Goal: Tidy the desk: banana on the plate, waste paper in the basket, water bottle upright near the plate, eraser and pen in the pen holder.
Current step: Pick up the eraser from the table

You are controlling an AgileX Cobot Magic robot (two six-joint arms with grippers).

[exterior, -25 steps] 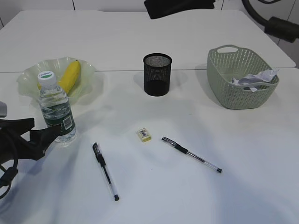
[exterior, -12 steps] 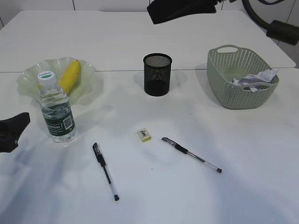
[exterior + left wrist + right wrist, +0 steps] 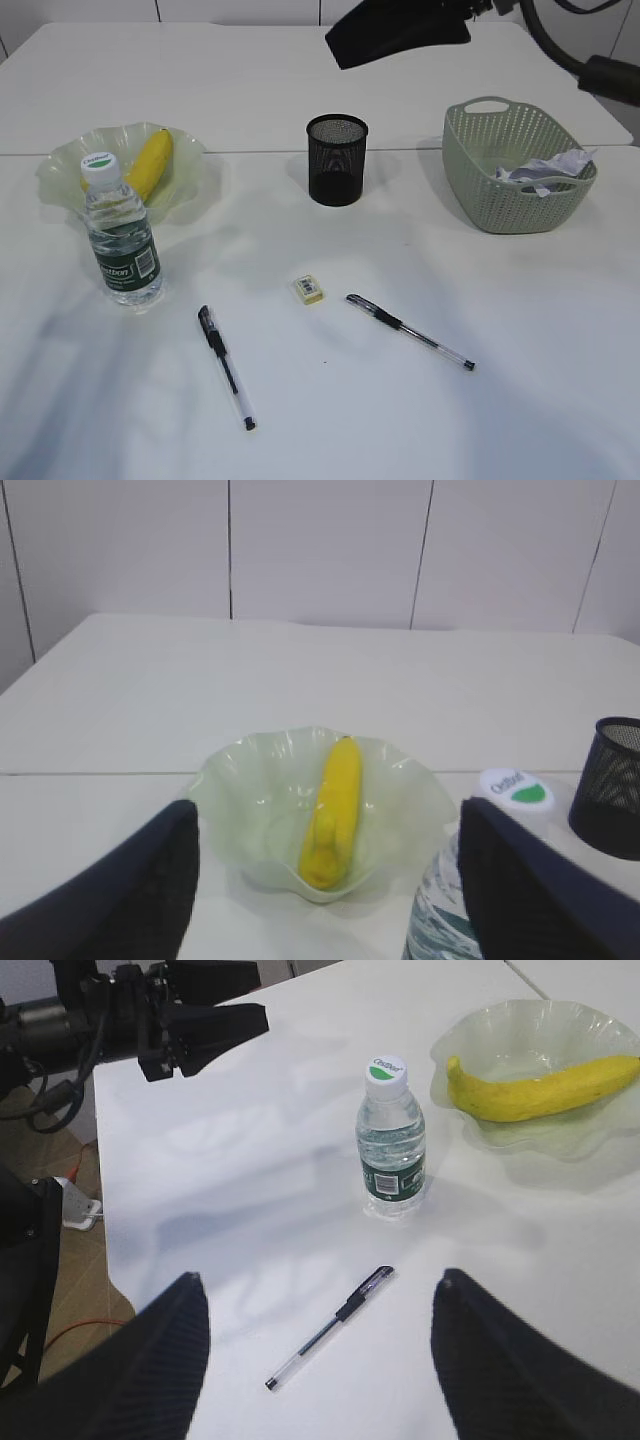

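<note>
Yellow banana (image 3: 148, 163) on plate (image 3: 62, 160), bottle (image 3: 121, 236) upright, both jaws spread, empty

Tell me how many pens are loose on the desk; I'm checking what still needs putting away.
2. One pen lies below the bottle; the other pen lies right of the eraser. The holder's inside is empty.
</note>
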